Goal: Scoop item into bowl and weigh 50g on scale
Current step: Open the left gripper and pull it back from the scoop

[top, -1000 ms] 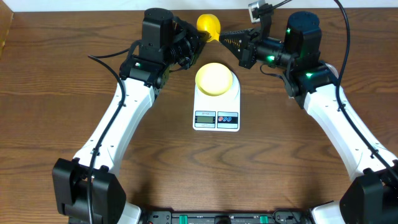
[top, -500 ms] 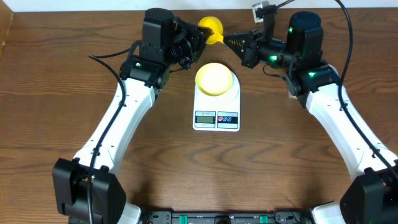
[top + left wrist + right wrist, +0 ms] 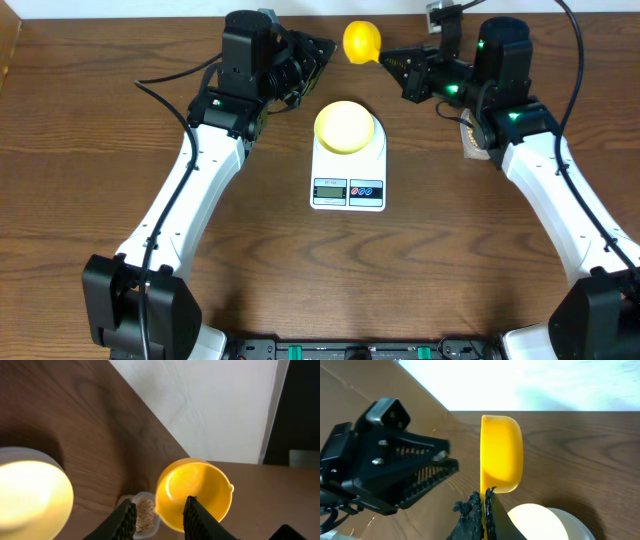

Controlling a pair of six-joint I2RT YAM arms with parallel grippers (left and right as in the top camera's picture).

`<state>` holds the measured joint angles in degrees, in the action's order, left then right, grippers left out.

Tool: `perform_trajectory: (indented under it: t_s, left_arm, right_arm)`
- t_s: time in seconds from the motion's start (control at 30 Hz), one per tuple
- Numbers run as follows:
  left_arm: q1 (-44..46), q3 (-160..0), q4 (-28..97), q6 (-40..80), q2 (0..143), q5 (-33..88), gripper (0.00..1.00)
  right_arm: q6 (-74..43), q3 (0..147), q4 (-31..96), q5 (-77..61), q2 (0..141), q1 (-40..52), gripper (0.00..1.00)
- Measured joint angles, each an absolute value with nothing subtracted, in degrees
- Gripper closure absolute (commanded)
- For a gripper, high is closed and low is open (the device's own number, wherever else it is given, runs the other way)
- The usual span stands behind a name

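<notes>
The pale yellow-green bowl (image 3: 345,126) stands on the white scale (image 3: 348,188) at mid-table, and also shows as the bowl (image 3: 27,495) and the bowl (image 3: 540,522). My right gripper (image 3: 386,58) is shut on the handle of the bright yellow scoop (image 3: 362,40), held in the air behind the scale. In its own view, that right gripper (image 3: 485,502) pinches the handle below the scoop (image 3: 501,455). My left gripper (image 3: 318,52) stands open just left of the scoop, apart from it. Past the left gripper (image 3: 160,519) lie the beans (image 3: 145,512) in a small clear tub, beside the scoop (image 3: 195,491).
The table's back edge and a white wall (image 3: 210,405) lie right behind the scoop. The left gripper (image 3: 420,470) sits close to the left of the scoop in the right wrist view. Both white arms flank the scale.
My left gripper has opened and come off the scoop. My right gripper has carried the scoop a little to the right and toward the back, away from the left gripper.
</notes>
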<state>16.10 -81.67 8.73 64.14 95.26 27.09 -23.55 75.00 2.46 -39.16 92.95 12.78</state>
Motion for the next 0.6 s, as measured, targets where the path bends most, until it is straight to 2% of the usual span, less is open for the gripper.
perform_trajectory:
  t_s: [0.6]
  left_arm:
    - [16.0,-81.7,8.7,54.2,95.3,27.2,0.66]
  right_arm:
    - [-32.1,75.0,0.0,-39.2,92.9,12.6,0.99]
